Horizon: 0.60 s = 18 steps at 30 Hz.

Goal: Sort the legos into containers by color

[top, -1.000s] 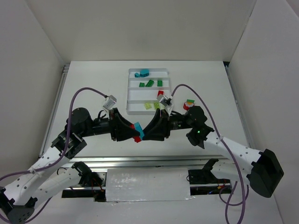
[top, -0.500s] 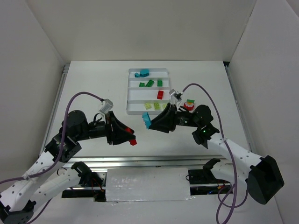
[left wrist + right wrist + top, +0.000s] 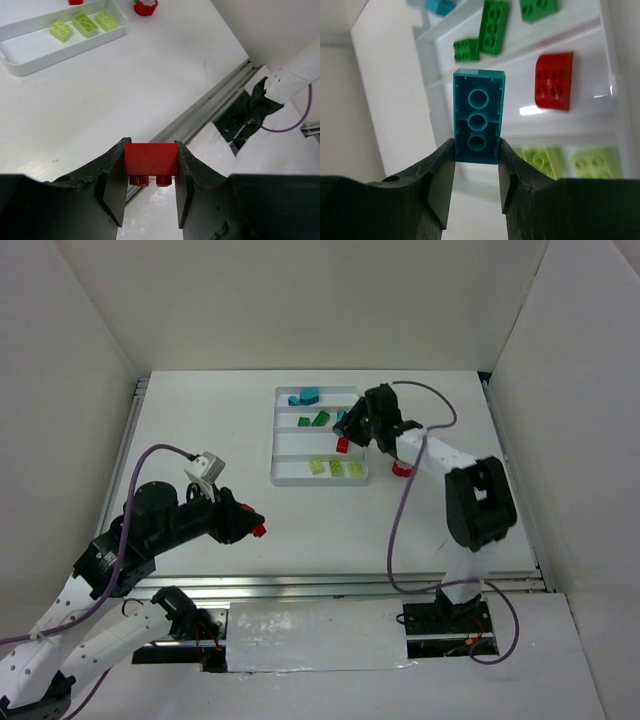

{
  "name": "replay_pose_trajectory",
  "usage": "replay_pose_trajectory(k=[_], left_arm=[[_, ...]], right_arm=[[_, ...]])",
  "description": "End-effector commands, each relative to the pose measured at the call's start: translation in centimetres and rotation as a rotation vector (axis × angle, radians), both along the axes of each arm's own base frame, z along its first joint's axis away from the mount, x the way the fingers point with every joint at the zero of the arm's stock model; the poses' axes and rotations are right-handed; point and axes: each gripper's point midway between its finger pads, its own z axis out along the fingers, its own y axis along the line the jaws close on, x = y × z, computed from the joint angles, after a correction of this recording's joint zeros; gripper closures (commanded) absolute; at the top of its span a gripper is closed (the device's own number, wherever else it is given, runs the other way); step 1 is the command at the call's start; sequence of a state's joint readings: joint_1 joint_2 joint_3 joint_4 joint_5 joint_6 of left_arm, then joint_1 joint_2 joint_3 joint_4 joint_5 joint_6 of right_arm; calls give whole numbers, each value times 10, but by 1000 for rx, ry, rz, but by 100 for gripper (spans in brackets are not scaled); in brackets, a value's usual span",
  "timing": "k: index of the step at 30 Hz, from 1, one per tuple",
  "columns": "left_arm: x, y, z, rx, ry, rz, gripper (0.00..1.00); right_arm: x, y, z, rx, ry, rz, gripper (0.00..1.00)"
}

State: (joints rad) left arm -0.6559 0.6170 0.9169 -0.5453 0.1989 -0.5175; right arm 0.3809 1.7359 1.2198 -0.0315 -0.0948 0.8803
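My left gripper [image 3: 256,529] is shut on a red brick [image 3: 150,159] and holds it above the table, near-left of the white tray [image 3: 275,445]. My right gripper [image 3: 349,426] is shut on a teal-blue brick [image 3: 479,116], held on end over the tray's middle compartments. In the tray, teal bricks [image 3: 304,397] lie in the far compartment. In front of them come dark green bricks [image 3: 320,419], one red brick [image 3: 553,81] and pale yellow-green bricks [image 3: 335,468] in the nearest one. These yellow-green bricks also show in the left wrist view [image 3: 85,24].
A small red piece with green on top [image 3: 402,468] lies on the table just right of the tray, under the right arm. A metal rail [image 3: 330,585] runs along the table's near edge. White walls stand on three sides.
The two grippers met near the table's front middle, then parted. My right arm swung far out over the tray with the teal brick. My left arm drew back left with the red brick.
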Motion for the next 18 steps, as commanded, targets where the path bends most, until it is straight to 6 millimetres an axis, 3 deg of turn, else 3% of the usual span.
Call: replay_pose_trajectory(k=[1,2,3,4,5,7,8,9,10,13,18], left_arm=[[4,18,1,48,-62,66,100],[3,19,0,39,-66,70,100],[3,19,-5,37,-62,74,100],[2,18,-4,31,-64,68,100],[-1,19,-3,30,-68,61,100],[-2,20,-2,19,-82,63,100],[0,19,-1,15,-89,62,100],[-1,19,-3,21,-82,57,100],[0,16,-7,33,-70,47,100],[-1,9,-12,41,-50,9,100],[-1,6,-14,49,-42,-15,100]], right_arm=[[56,-5,2,-35,54,-184,100],[80,2,34,-15,-12,-201,100],[88,2,26,-17,11,-217,100],[100,6,6,-26,39,-219,100],[116,10,24,-2,0,-226,100],[131,8,1,11,42,-272,100],[141,10,8,46,18,-279,100],[148,11,-9,87,55,-282,100],[157,14,-5,133,43,-280,100],[170,25,-24,247,70,-243,100],[190,37,-23,335,35,-241,97]])
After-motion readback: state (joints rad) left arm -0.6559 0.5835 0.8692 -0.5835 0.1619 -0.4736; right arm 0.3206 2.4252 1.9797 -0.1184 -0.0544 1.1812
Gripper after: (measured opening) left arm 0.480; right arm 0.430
